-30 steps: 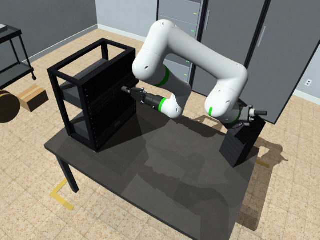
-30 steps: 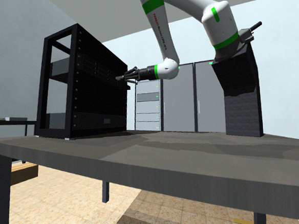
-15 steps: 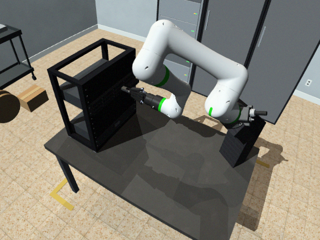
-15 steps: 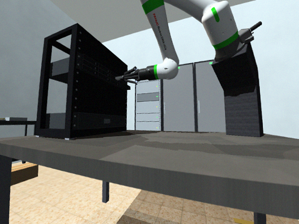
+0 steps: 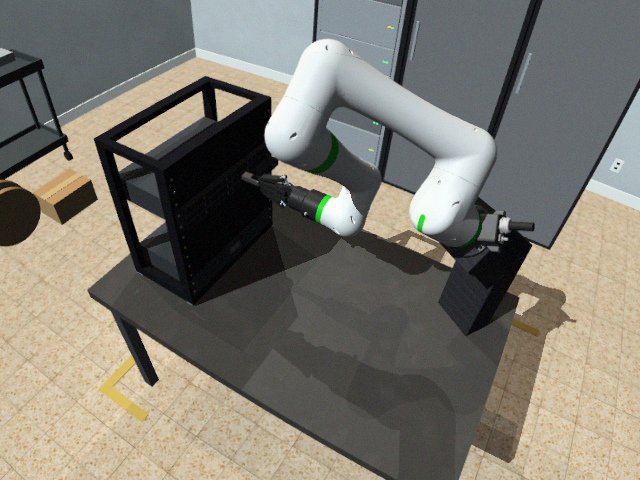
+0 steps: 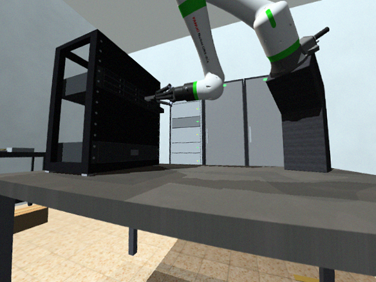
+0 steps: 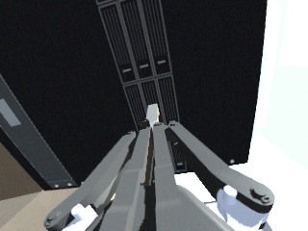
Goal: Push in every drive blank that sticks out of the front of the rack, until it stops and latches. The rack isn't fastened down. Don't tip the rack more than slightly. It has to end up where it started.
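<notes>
The black open-frame rack (image 5: 191,186) stands at the table's far left corner and also shows in the exterior view (image 6: 106,108). Its dark front carries rows of slotted drive blanks (image 7: 144,58). My gripper (image 5: 249,179) is shut and empty, fingers pressed together, with the tips at the front face near its upper right side. In the exterior view the gripper's tips (image 6: 147,97) meet the front. In the wrist view the gripper's tips (image 7: 153,115) rest against one drive blank (image 7: 150,103) in the lower row. How far any blank sticks out is not clear on the dark front.
The arm's black pedestal (image 5: 485,279) stands at the table's right edge. Grey cabinets (image 5: 465,77) line the wall behind. A cardboard box (image 5: 64,195) and a cart (image 5: 20,103) stand on the floor to the left.
</notes>
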